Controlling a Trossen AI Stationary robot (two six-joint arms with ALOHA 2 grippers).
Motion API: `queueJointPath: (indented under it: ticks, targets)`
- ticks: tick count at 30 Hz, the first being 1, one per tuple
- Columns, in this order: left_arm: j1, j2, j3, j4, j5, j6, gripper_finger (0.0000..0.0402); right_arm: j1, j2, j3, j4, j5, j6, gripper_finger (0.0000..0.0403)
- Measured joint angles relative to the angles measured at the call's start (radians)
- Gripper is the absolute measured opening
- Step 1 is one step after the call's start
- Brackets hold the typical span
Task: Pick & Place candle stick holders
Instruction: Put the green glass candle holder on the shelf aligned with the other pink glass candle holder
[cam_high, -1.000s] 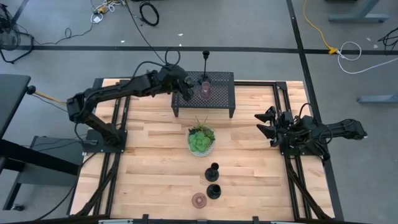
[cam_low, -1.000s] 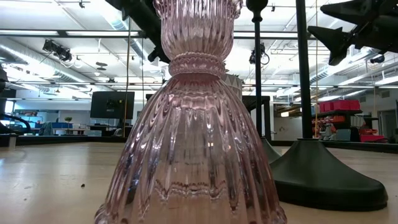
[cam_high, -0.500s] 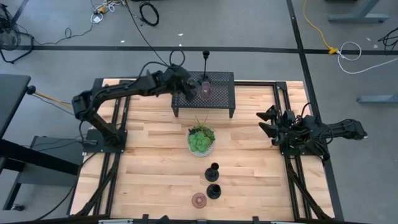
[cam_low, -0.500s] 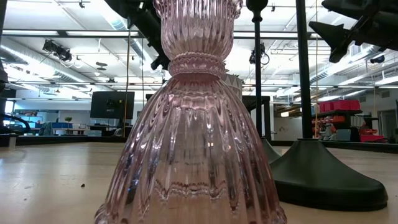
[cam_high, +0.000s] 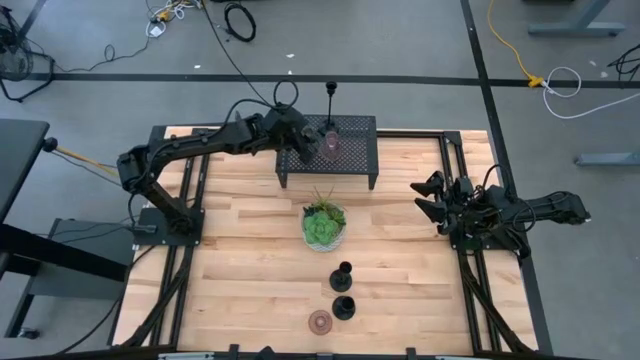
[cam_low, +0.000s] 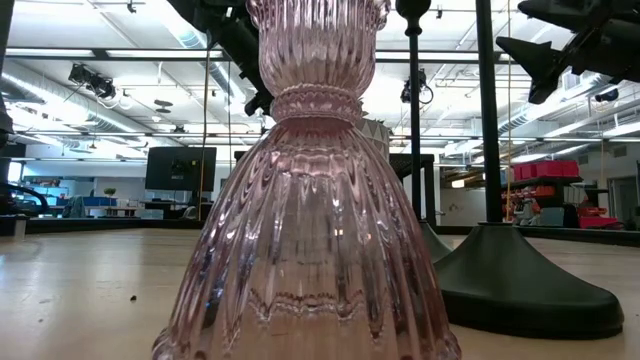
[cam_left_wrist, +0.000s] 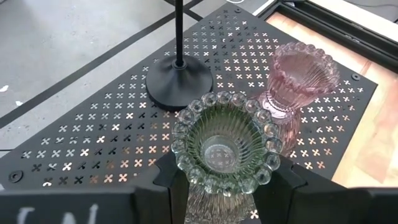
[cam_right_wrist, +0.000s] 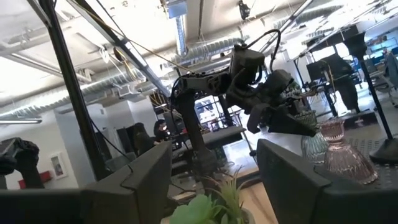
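Observation:
My left gripper (cam_high: 303, 143) is over the black mesh rack (cam_high: 350, 160) at the table's far middle, shut on a greenish glass cup (cam_left_wrist: 221, 146). A pink glass cup (cam_left_wrist: 298, 78) and a black candlestick (cam_left_wrist: 177, 87) stand on the rack beside it. Two black candlesticks (cam_high: 343, 272) (cam_high: 343, 306) and another pink cup (cam_high: 320, 321) stand on the table near its front edge. My right gripper (cam_high: 432, 200) is open and empty at the table's right side. My left gripper pinches the greenish cup's ribbed lower body (cam_left_wrist: 217, 202), below its beaded rim, between its two fingers (cam_left_wrist: 171, 180). It reaches in from the table's left, slanting down. The cup stands upright, mouth up; I cannot tell whether its foot touches the rack.
A green leafy plant in a bowl (cam_high: 323, 225) stands in the table's middle, between the rack and the near pieces. In the low view the near pink cup (cam_low: 305, 220) and a candlestick base (cam_low: 520, 280) fill the foreground. Bare wood lies left and right of the plant.
My left gripper has stayed nearly in place over the rack, still shut on the greenish cup, which stays upright.

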Motion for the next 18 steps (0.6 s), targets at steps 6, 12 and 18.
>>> queueJointPath:
  ticks: [6,12,18]
  targets:
    - [0.0,0.0,0.0,-0.012,0.0,-0.015,0.0148,0.0,0.0,0.0,-0.006,0.001,0.014,0.0236]
    - [0.0,0.0,0.0,-0.016,-0.001,-0.018,0.0161,0.0,0.0,0.0,-0.005,-0.024,0.024,0.0236]
    - [0.001,0.0,0.0,-0.051,-0.012,-0.01,0.0162,0.0,0.013,0.0,0.007,-0.138,0.028,0.0236]
